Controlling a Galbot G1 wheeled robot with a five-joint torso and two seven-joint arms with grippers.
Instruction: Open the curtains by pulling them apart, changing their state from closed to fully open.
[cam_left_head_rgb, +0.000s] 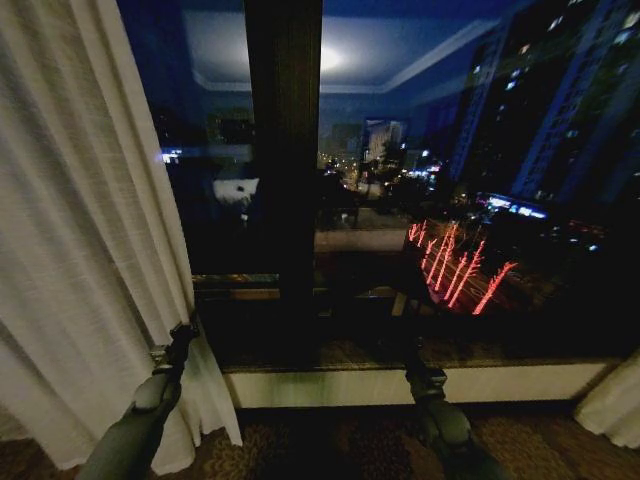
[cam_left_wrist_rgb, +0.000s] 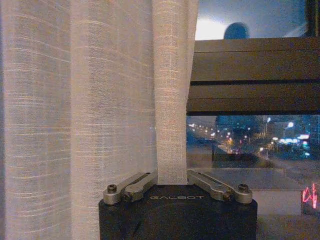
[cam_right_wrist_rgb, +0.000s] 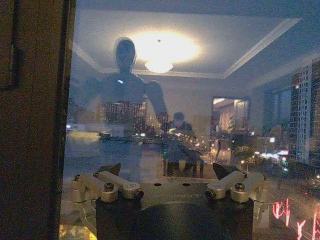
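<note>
Nearest me, my left gripper (cam_left_wrist_rgb: 172, 181) pinches the inner edge fold of the left curtain panel (cam_left_head_rgb: 80, 220), which hangs bunched at the window's left side; my right gripper (cam_right_wrist_rgb: 172, 186) hangs spread and empty before the bare glass (cam_left_head_rgb: 450, 180). The right curtain panel (cam_left_head_rgb: 612, 405) shows at the window's far right corner. I judge the parting nearly complete; next calls for keeping hold of the fold and drawing it further left.

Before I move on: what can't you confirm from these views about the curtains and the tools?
- Right sheer cream-white curtain panel: head view, cut off by the frame edge; its full position is unknown.
- Left sheer cream-white curtain panel: top and rail out of frame.
- Left tool: fingertips hidden behind the fabric fold.
- Right tool: open, nothing held.
</note>
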